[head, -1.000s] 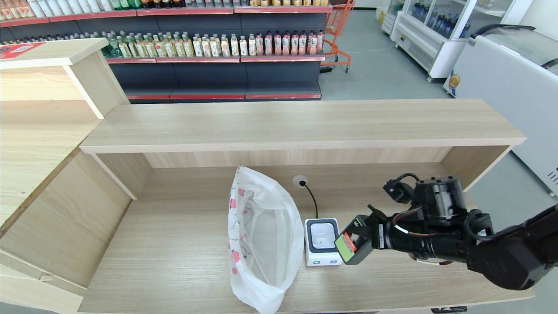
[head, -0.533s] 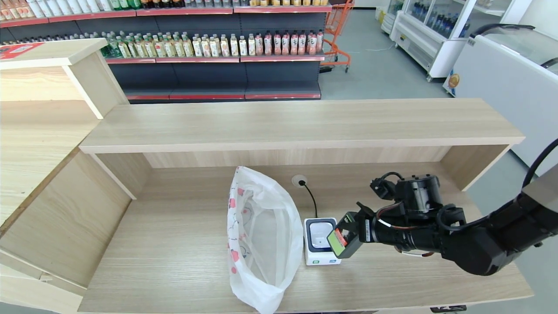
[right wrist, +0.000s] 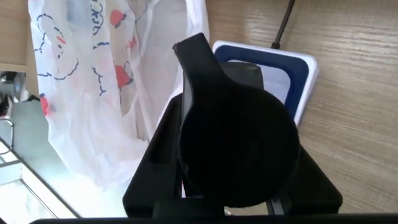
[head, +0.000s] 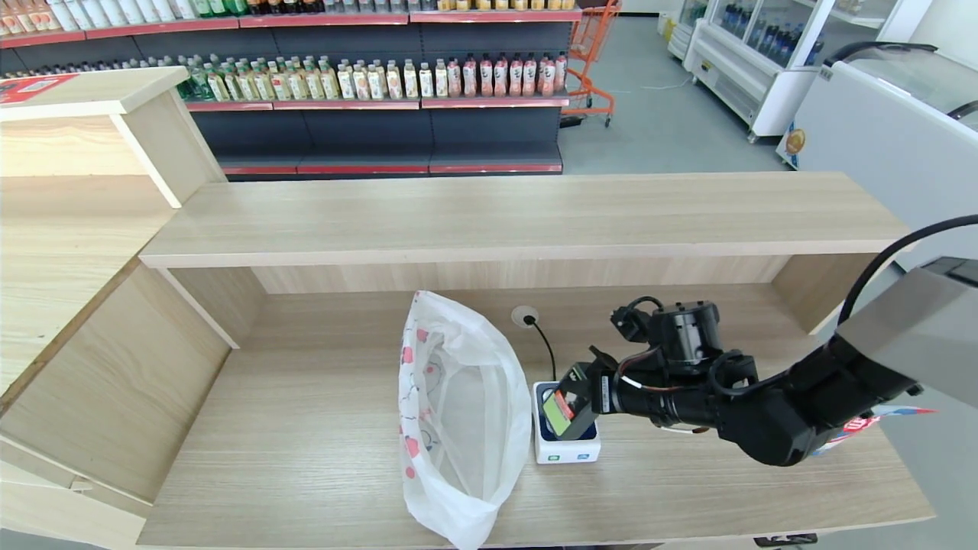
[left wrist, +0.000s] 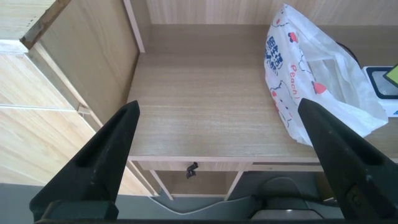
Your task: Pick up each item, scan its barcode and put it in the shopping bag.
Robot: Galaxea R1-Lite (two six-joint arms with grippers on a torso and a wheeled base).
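Small green-and-red carton [head: 559,416], clamped edgewise in the right pincer [head: 574,401] over the white scanner [head: 565,452], is judged light and rigid; left pincer [left wrist: 221,162] spread empty.

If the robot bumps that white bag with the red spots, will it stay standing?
Probably not. The shopping bag looks like thin, crinkled, see-through plastic, so it would likely flop and crumple. It looks empty, so it is probably light and might slide on the smooth counter.
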